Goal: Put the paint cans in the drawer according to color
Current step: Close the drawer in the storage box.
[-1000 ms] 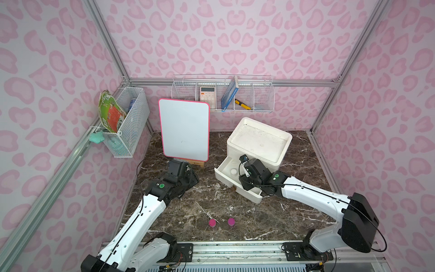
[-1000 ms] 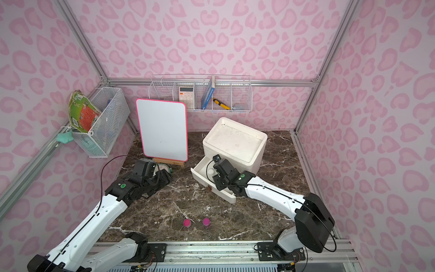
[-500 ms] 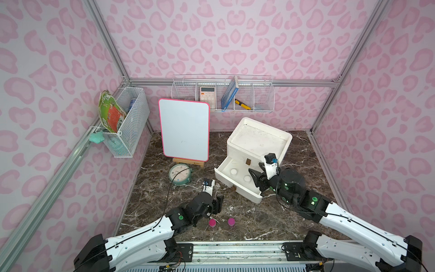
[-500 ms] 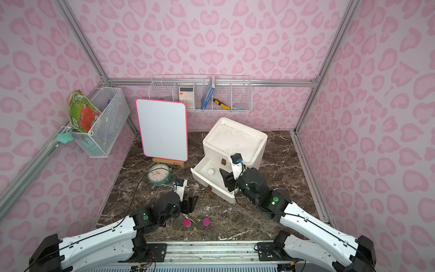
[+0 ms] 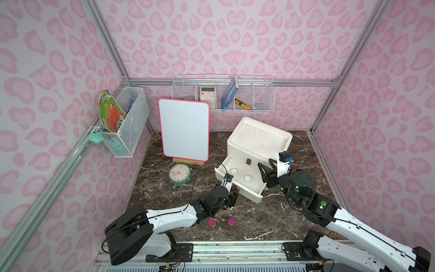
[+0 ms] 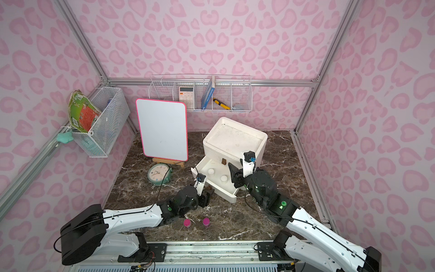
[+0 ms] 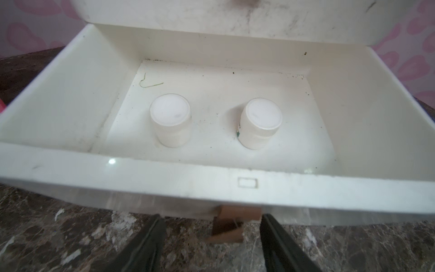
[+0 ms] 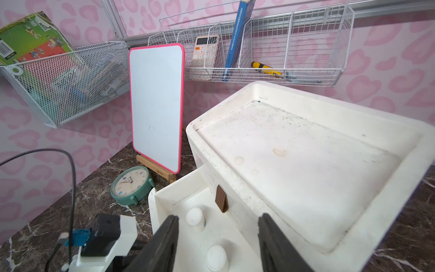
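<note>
The white drawer chest stands at the back right with its bottom drawer pulled out. Two white paint cans stand upright inside it, clear in the left wrist view. Two pink paint cans sit on the marble near the front edge. My left gripper is open, low at the drawer's front, with the brown tab handle between its fingers, untouched. My right gripper hangs open over the drawer's right end, holding nothing.
A green alarm clock lies left of the drawer. A pink-rimmed whiteboard leans on a wooden easel behind it. Wire baskets hang on the back wall and the left wall. The left wrist's cable loops up beside the clock.
My left arm swung from beside the whiteboard, past the pink cans, to the drawer's front. My right arm drew back from the drawer and now hovers over its right end.
</note>
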Controlling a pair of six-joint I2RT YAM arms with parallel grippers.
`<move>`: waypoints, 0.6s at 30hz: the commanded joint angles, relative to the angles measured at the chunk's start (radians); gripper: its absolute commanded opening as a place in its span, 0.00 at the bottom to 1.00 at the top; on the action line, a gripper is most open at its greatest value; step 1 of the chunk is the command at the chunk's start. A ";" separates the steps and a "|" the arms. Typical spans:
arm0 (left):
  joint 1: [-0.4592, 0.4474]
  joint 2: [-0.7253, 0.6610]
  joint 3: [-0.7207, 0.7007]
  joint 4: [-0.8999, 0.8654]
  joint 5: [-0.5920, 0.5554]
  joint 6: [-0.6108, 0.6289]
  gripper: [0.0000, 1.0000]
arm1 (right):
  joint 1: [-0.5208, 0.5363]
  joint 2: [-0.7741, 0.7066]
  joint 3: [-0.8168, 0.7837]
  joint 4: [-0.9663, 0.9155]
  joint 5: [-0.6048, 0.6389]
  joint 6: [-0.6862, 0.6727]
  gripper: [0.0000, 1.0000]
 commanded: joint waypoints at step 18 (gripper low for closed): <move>0.003 0.240 0.174 0.198 -0.145 0.010 0.68 | -0.352 0.180 0.396 -0.500 -0.072 0.086 0.59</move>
